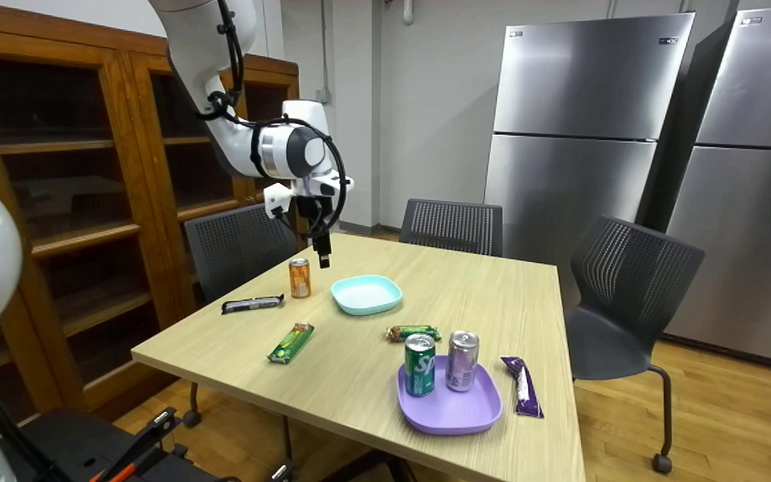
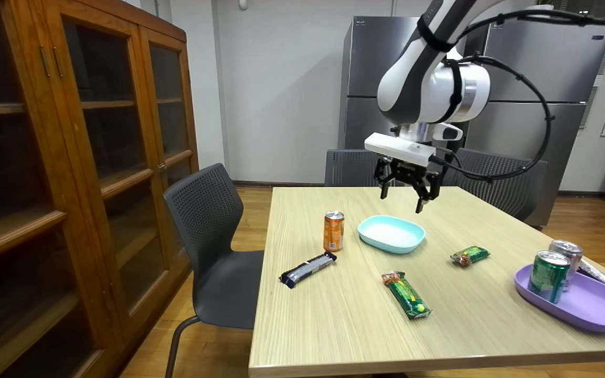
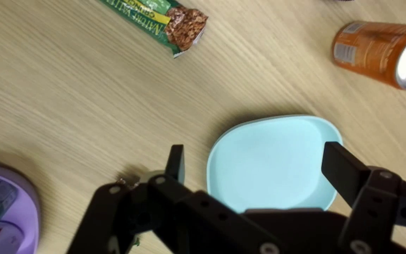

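My gripper [image 3: 254,155] stands open above the table, its fingers wide apart and nothing between them. Below it in the wrist view is a light blue plate [image 3: 273,144] with nothing on it. In both exterior views the fingertips hang over the table near this plate [image 2: 392,233], without touching it. An orange can [image 2: 333,232] stands upright beside the plate. A green granola bar [image 2: 407,296] and a second green bar [image 2: 470,255] lie on the table. The second bar is mostly hidden behind a finger in the wrist view. A dark-wrapped bar [image 1: 251,304] lies near the orange can.
A purple plate [image 1: 452,418] holds a green can [image 1: 419,365] and a silver-purple can [image 1: 462,361], both upright. Beside it lies a purple-wrapped bar [image 1: 524,388]. Dark chairs [image 1: 626,301] stand around the table, with a wooden cabinet [image 2: 92,184] and steel refrigerators [image 1: 579,147] beyond.
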Motion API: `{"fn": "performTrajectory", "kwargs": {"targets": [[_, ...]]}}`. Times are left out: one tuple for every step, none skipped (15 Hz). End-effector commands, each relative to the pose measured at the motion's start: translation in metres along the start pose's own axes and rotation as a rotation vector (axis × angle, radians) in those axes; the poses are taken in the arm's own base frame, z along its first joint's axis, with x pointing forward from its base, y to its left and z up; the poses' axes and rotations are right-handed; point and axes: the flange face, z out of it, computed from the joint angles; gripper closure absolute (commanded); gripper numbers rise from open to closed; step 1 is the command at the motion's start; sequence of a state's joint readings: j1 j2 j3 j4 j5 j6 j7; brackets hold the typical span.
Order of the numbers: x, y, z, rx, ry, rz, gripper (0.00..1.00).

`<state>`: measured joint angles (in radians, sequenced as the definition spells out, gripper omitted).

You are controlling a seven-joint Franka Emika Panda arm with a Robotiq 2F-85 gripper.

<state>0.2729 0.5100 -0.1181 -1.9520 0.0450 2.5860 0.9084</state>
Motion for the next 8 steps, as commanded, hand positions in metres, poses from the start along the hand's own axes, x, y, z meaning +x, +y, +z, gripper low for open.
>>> {"fn": "performTrajectory", "kwargs": {"targets": [[-0.016,-0.04,0.008,0.0,0.003,-0.051,0.0],[-0.021,-0.049,0.012,0.001,0.002,-0.068,0.0],[-0.026,-0.059,0.016,0.004,-0.001,-0.084,0.0],[-0.029,-0.067,0.019,0.007,-0.004,-0.098,0.0],[-0.032,-0.074,0.024,0.009,-0.005,-0.109,0.0],[-0.035,-0.083,0.027,0.014,-0.007,-0.122,0.0],[-0.037,-0.09,0.03,0.018,-0.008,-0.132,0.0],[-0.038,-0.097,0.034,0.02,-0.008,-0.141,0.0]]}}
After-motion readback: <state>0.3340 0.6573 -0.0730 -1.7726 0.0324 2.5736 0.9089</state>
